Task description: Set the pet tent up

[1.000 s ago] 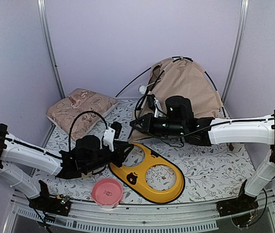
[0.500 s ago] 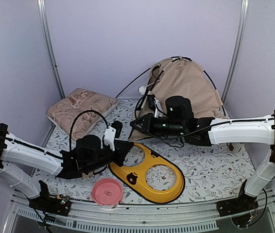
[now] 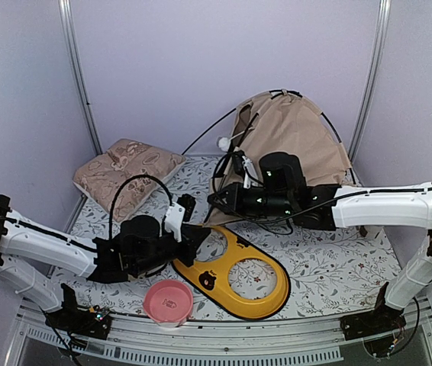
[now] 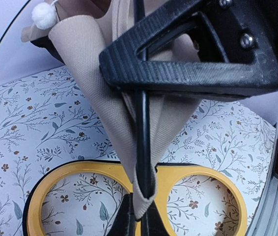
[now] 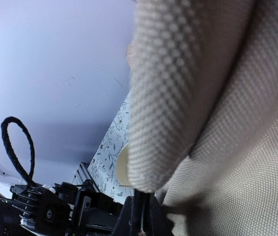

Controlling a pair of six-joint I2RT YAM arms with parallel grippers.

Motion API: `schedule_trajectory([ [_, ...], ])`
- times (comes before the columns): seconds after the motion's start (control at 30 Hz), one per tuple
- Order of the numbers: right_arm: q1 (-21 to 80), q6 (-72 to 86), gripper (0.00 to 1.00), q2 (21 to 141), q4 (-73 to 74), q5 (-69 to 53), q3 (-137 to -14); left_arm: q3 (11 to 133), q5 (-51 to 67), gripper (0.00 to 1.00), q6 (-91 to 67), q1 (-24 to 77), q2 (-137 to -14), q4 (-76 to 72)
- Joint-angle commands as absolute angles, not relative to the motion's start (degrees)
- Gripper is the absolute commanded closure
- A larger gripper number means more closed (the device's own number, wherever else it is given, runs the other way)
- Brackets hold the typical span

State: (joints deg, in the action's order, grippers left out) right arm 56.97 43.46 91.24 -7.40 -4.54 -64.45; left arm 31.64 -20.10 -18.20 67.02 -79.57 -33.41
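The beige pet tent stands at the back right, and its front corner is drawn out toward the middle of the mat. In the left wrist view my left gripper is shut on that corner's fabric tip, where a thin black pole runs into a loop. My right gripper is shut on the same pole and fabric just above, its ribbed fingers filling the top of that view. Tent fabric fills the right wrist view, with the right gripper pinched at its lower edge. A white pom-pom dangles at the upper left.
A yellow two-hole bowl holder lies on the floral mat just under both grippers. A pink bowl sits at the near edge. A tan floral pillow lies at the back left. Metal frame posts flank the booth.
My left gripper has shut on the tent's corner. The right arm has moved a little to the right, still gripping.
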Motion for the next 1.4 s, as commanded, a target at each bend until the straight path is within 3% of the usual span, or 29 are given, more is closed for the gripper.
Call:
schedule_trajectory([
  [0.0,55.1,39.6,1.0,89.6,-3.8,6.4,-64.8,32.0,-18.7,1.0,-16.2,68.8,-76.9,-30.5],
  [0.53,55.2,35.2,1.0,90.9,-0.4,12.2,-65.0,33.0,-15.6,1.0,-14.4,70.0,-75.7,-24.6],
  [0.93,59.0,30.1,1.0,92.3,-0.3,16.2,-65.4,35.9,-6.3,1.0,-13.1,68.6,-75.7,-20.4],
  [1.37,60.8,22.4,1.0,93.8,-2.0,8.8,-62.5,38.4,5.8,1.0,-14.9,60.4,-75.3,-15.6],
])
